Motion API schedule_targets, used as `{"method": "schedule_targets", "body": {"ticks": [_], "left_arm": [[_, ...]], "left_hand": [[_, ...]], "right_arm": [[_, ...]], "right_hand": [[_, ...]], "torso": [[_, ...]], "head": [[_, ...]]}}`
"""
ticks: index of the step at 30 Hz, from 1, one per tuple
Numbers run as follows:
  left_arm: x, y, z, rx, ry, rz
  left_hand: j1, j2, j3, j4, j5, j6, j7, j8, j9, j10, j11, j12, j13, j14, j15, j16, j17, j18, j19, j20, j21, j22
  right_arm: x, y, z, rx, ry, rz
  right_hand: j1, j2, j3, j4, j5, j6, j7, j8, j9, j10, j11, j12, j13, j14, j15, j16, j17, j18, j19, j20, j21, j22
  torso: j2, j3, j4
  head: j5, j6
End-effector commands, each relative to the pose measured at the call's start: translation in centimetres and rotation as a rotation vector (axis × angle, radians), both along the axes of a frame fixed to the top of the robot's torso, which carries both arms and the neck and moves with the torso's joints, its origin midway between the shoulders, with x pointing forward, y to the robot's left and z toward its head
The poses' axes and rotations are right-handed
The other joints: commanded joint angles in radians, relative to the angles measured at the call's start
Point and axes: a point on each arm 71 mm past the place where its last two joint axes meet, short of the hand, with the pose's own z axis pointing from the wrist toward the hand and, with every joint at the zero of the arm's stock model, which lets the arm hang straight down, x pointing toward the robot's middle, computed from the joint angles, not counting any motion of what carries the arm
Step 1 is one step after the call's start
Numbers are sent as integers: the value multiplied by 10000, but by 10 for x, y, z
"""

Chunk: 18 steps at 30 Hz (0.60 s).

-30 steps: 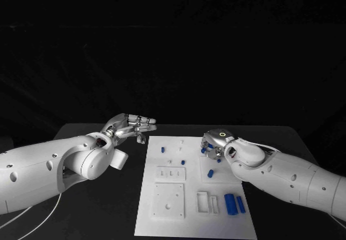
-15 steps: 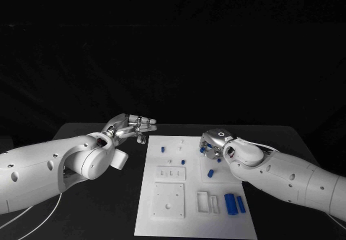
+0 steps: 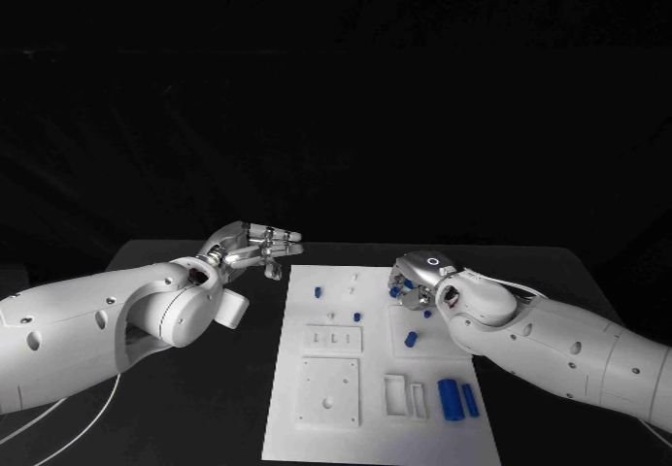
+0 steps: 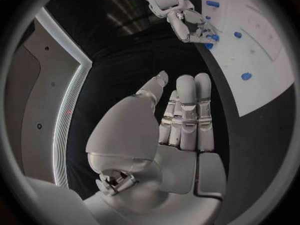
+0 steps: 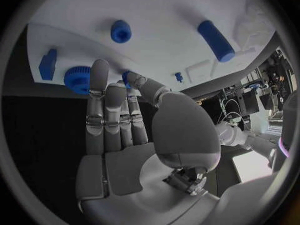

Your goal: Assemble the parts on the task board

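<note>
**Right hand at the board's far right edge, left hand idle off the board**

The right hand [image 5: 134, 135] has its fingers [image 5: 100, 105] stretched out side by side, apart from the thumb; whether a small piece is held between them cannot be told. In the right wrist view the fingertips reach over the edge of the task board [image 5: 162, 15], just short of a blue toothed wheel [image 5: 77, 79]; a small blue piece [image 5: 127, 77] sits right at the thumb tip, and whether the thumb touches it cannot be told. In the head view this hand [image 3: 416, 282] lies at about two o'clock of the board, and its fingers hide most of the blue pieces beneath them.

The left hand [image 4: 169, 140] also has straight, close-set fingers [image 4: 187, 110] with the thumb aside, and this one is holding nothing. In the head view it [image 3: 259, 245] hovers over the black table [image 3: 168, 254] at about ten o'clock of the board, clear of its edge.

Farther out, the task board [image 3: 378, 408] carries loose parts: a small blue peg [image 3: 318, 290] near twelve o'clock, another blue peg [image 3: 357, 316] near the centre, a blue piece [image 3: 411, 339] at three o'clock, and two blue cylinders [image 3: 450, 398] lying side by side at about five o'clock. White raised blocks [image 3: 330, 390] at about seven o'clock blend with the plate, and their details are hard to make out.
</note>
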Motion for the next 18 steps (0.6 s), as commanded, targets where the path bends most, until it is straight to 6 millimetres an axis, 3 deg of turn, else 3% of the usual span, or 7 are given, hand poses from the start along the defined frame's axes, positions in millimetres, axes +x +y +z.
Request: {"method": "schedule_targets", "body": {"ticks": [1, 6, 18], "left_arm": [[1, 0, 1, 4, -37, -58], [2, 1, 1, 30, -39, 7], [2, -2, 0, 34, -11, -45]], "left_hand": [[-23, -17, 24, 20, -15, -85, 4, -29, 9, -69, 7, -32, 7, 68, 7, 38, -10, 162, -22, 28, 68, -16], [-23, -17, 24, 20, -15, -85, 4, -29, 9, -69, 7, -32, 7, 68, 7, 38, -10, 162, -22, 28, 68, -16], [-23, -14, 2, 41, -16, -84, 6, -28, 9, -72, 8, -33, 7, 74, 7, 50, -17, 162, -17, 28, 74, -28]], "right_arm": [[1, 2, 9, 264, -432, -275], [3, 8, 22, 714, -998, -464], [10, 32, 24, 968, -1226, -559]], "right_hand": [[-20, 42, 49, -14, -17, 73, -3, 40, 73, 86, 15, 10, 18, 18, -83, 60, 9, 15, 0, -100, 24, 35], [-16, 2, 114, -11, -96, 112, -11, 38, 74, 109, 7, 8, 15, 18, -95, 92, 25, 15, 2, -113, 14, 162], [-1, 8, 108, 5, -154, 109, -11, 38, 69, 100, 9, 9, 15, 16, -93, 94, 21, 15, -6, -111, -17, 229]], "torso": [[2, -14, 6], [23, -12, 28], [65, -21, 104]], "head": [[9, 67], [-9, 114], [0, 81]]}}
